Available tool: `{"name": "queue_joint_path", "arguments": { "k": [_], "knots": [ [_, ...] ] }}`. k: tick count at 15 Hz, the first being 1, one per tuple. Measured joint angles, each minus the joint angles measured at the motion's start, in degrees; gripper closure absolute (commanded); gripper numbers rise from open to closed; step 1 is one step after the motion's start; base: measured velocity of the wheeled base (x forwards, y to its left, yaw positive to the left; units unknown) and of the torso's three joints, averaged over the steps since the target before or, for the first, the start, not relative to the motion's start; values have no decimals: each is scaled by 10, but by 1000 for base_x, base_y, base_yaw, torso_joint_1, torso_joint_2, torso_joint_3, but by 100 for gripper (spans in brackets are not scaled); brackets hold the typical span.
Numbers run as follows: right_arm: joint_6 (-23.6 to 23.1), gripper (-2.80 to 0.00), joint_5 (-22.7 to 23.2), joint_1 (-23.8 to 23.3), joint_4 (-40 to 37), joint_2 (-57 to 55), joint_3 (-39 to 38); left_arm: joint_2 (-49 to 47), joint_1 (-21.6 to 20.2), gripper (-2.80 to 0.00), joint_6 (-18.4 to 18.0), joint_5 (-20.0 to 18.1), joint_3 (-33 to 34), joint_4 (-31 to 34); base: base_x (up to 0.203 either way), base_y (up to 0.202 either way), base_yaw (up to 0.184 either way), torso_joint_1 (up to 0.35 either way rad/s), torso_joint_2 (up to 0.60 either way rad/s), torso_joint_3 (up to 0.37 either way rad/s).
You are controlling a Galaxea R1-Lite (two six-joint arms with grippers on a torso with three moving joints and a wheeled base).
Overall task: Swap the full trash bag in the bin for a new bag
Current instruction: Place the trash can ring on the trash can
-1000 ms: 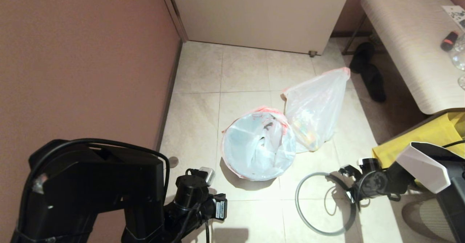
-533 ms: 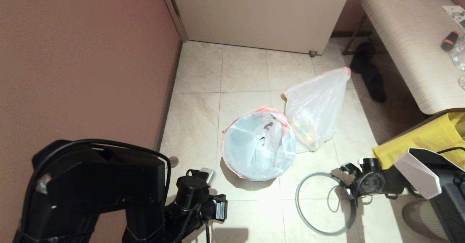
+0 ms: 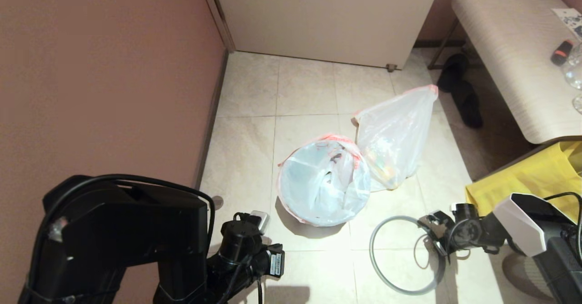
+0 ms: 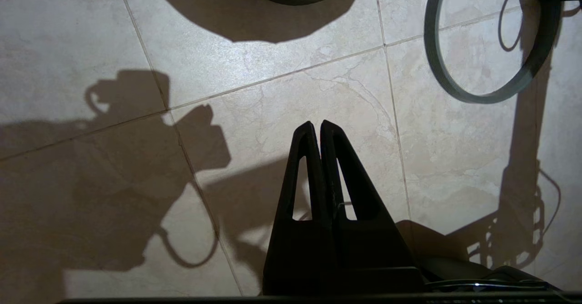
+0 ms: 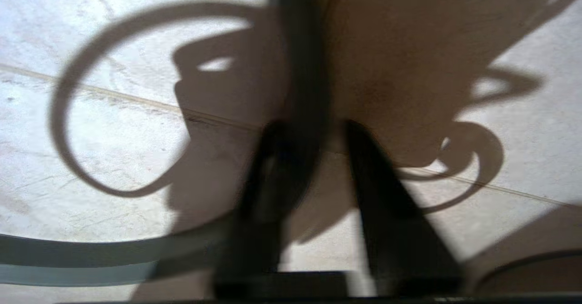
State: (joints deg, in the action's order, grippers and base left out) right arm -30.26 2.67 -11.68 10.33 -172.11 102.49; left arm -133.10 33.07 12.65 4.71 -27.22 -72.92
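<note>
The bin (image 3: 323, 190), lined with the new bag (image 3: 318, 181), stands mid-floor; the full trash bag (image 3: 393, 136) leans just beyond it to the right. The grey hoop (image 3: 386, 274) lies on the near floor. The right claw (image 5: 313, 140) straddles the hoop's right edge, fingers slightly apart. The left claw (image 4: 317, 127) hangs near-left, pressed together.

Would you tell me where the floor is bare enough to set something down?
Bare tiles lie between the door and the bin, and along the wall. It is crowded around the full trash bag, hoop and right gripper.
</note>
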Motion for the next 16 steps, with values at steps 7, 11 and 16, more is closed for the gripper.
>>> {"name": "queue_joint_path", "arguments": {
  "k": [7, 11, 16],
  "knots": [
    [4, 0, 3, 0, -1, 37, -50, -2, -2, 0, 0, 0, -7, 2, 0, 0, 0, 0, 0, 0],
    [29, 0, 7, -1, 4, 172, -158, -5, -4, 0, 0, 2, -11, -1, 0, 0, 0, 0, 0, 0],
    [44, 0, 0, 2, -5, 405, -260, -8, -10, 0, -6, 10, -17, -3, 0, 0, 0, 0, 0, 0]
  ]
}}
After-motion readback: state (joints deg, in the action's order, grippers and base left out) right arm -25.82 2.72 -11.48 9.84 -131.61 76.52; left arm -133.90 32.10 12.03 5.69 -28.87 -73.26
